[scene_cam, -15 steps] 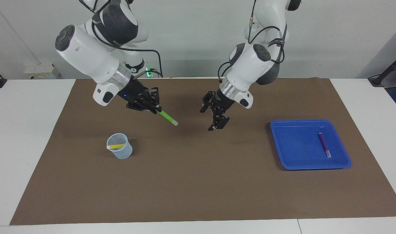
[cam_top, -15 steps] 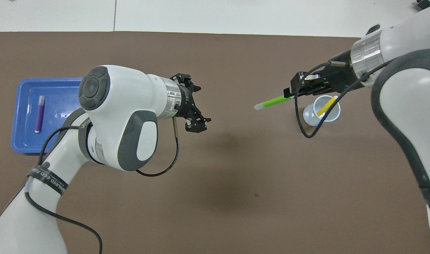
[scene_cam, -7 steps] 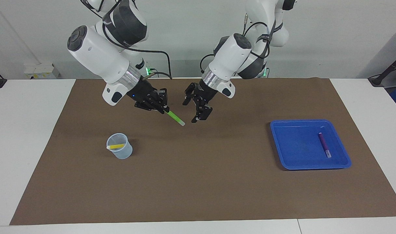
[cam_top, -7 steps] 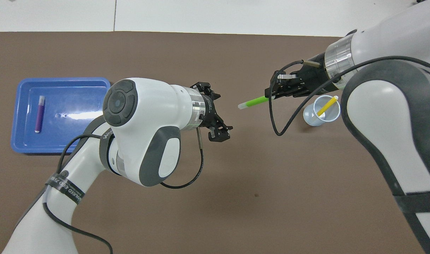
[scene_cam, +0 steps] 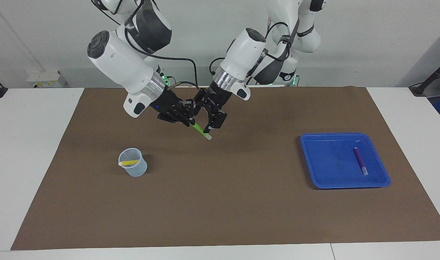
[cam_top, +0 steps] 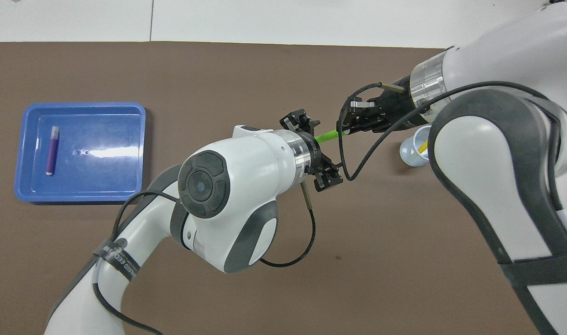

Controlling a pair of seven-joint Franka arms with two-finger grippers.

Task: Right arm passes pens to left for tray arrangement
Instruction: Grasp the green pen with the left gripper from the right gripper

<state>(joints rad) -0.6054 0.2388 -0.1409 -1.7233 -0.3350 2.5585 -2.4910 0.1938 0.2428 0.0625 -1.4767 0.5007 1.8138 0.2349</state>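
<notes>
Reading the facing view from its left edge to its right, the scene holds two arms, three pens, one cup, one tray and one mat. The brown mat point(scene_cam: 220, 202) covers most of the white table point(scene_cam: 28, 162). One small translucent cup point(scene_cam: 133, 167) stands on the mat toward the right arm's end of the table; one yellow pen point(scene_cam: 129, 163) sits inside it, leaning across the opening. The right arm point(scene_cam: 122, 68) reaches down over the mat, nearer to the robots than the cup. The right gripper point(scene_cam: 185, 121) has its fingertips pressed together on one green pen point(scene_cam: 201, 132), which slopes downward from the grip with its pale end lowest and clear of the mat. The left arm point(scene_cam: 241, 57) comes in beside it over the middle of the mat. The left gripper point(scene_cam: 202, 119) has its jaws spread wide, one finger on each side of the green pen's free length; the views do not show whether either finger touches the pen. In the overhead view the green shaft runs straight between the two grippers. One blue tray point(scene_cam: 310, 159) lies flat on the mat toward the left arm's end of the table, well apart from both grippers. One purple pen point(scene_cam: 360, 160) lies flat inside the tray, in the half toward the left arm's end, its pale end pointing away from the robots.
</notes>
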